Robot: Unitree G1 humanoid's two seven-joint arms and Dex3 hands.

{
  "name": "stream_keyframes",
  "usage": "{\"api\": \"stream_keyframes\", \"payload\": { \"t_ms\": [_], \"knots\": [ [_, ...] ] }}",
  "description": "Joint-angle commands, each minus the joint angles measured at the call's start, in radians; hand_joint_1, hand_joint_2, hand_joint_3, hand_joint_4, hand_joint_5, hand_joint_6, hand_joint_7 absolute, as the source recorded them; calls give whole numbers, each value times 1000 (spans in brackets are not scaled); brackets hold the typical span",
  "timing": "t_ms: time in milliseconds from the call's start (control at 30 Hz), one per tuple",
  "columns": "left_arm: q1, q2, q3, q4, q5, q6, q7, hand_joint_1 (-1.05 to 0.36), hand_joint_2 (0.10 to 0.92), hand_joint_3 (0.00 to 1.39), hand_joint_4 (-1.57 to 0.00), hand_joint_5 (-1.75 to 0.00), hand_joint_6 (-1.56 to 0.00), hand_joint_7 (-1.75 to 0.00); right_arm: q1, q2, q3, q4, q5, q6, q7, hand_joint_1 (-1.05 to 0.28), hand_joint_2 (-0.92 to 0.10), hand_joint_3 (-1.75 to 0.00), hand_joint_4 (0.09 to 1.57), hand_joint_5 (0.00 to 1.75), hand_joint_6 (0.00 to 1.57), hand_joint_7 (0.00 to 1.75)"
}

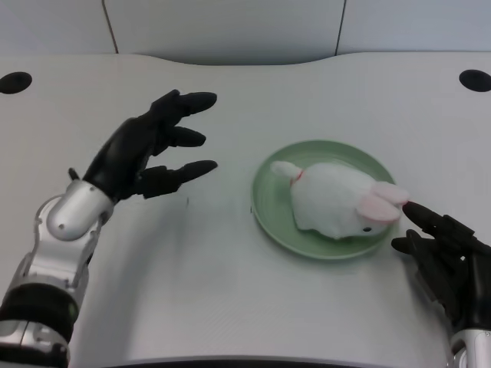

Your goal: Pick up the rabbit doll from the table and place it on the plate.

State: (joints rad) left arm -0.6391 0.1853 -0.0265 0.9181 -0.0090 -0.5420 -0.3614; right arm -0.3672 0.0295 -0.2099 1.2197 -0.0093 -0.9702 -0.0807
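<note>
White surface (230, 307) bears green plate (265, 199) with rabbit doll (334, 201) lying on it; left hand (149, 149) released, fingers spread, nearby; placement appears complete.

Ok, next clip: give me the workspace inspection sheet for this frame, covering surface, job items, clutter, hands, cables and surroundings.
Surface: white table, with a dark round hole near each far corner.
Job's things: white rabbit doll with pink ears lies on the green plate, inside its rim.
Clutter: nothing seen.
Hands: left robot hand is empty, fingers spread, apart from the plate on its left side. Right robot hand sits by the plate's right edge, a fingertip close to the doll's ear; whether it touches cannot be told.
Cables: nothing seen.
Surroundings: pale wall panels behind the table.
</note>
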Motion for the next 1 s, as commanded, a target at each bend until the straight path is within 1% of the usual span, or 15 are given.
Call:
{"api": "stream_keyframes", "payload": {
  "t_ms": [33, 67, 133, 167, 233, 367, 500, 533, 600, 633, 733, 767, 833, 900, 1000],
  "knots": [
    [123, 39, 53, -170, -83, 82, -52, -636, 921, 338, -179, -1185, -315, -458, 11, -17, 3, -18, 9, 16, 13, -322, -921, -297, 661, 886, 960, 16],
    [157, 46, 63, -219, -98, 102, -60, -615, 921, 350, -192, -1189, -343, -438, 13, -17, 6, -24, 5, 23, 10, -329, -921, -299, 654, 893, 955, 13],
    [230, 62, 83, -315, -129, 134, -76, -615, 921, 371, -203, -1246, -387, -388, 17, -12, 4, -36, 12, 37, 15, -319, -921, -277, 654, 913, 956, 14],
    [267, 66, 97, -361, -157, 167, -89, -617, 921, 375, -207, -1264, -398, -377, 19, -6, 0, -44, 23, 46, 23, -316, -921, -268, 654, 920, 958, 15],
    [323, 71, 119, -431, -211, 239, -116, -636, 921, 360, -283, -1320, -460, -377, 23, -2, 0, -55, 32, 53, 34, -304, -921, -273, 621, 955, 956, 13],
    [435, 63, 168, -556, -331, 427, -144, -724, 921, 332, -389, -1354, -577, -358, 32, -7, 11, -68, 18, 48, 28, -302, -921, -280, 598, 988, 947, 8],
    [464, 61, 180, -610, -353, 487, -143, -722, 921, 329, -404, -1351, -595, -349, 35, -7, 15, -74, 19, 49, 26, -302, -921, -284, 588, 1001, 947, 7],
    [507, 60, 200, -629, -385, 513, -152, -722, 921, 329, -405, -1350, -596, -347, 36, -10, 19, -74, 17, 40, 29, -302, -921, -284, 587, 1003, 947, 7],
    [577, 57, 234, -658, -434, 551, -168, -705, 921, 393, -414, -1385, -587, -345, 39, -20, 27, -75, 9, 35, 32, -298, -921, -309, 598, 1027, 937, 2],
    [599, 56, 245, -669, -450, 568, -171, -702, 921, 403, -416, -1393, -589, -348, 40, -23, 28, -76, 9, 34, 37, -304, -921, -309, 605, 1037, 932, 1],
    [632, 45, 259, -691, -472, 618, -155, -707, 921, 414, -416, -1401, -588, -352, 38, -23, 20, -78, 31, 48, 58, -320, -921, -291, 599, 1049, 937, 4],
    [640, 37, 266, -684, -483, 630, -156, -710, 921, 413, -416, -1404, -591, -356, 38, -25, 22, -79, 28, 54, 55, -327, -921, -282, 602, 1053, 939, 5],
    [647, 25, 276, -670, -498, 644, -163, -689, 921, 456, -385, -1470, -540, -463, 39, -29, 25, -81, 26, 59, 55, -327, -921, -286, 595, 1049, 933, 2],
    [648, 14, 287, -649, -511, 653, -179, -685, 921, 467, -422, -1482, -488, -700, 38, -32, 25, -81, 29, 57, 62, -327, -921, -303, 584, 1036, 925, 0],
    [659, 1, 290, -653, -519, 668, -173, -687, 921, 470, -495, -1494, -519, -811, 33, -42, 27, -77, 28, 62, 72, -332, -921, -299, 593, 1041, 923, 0]
  ]
}}
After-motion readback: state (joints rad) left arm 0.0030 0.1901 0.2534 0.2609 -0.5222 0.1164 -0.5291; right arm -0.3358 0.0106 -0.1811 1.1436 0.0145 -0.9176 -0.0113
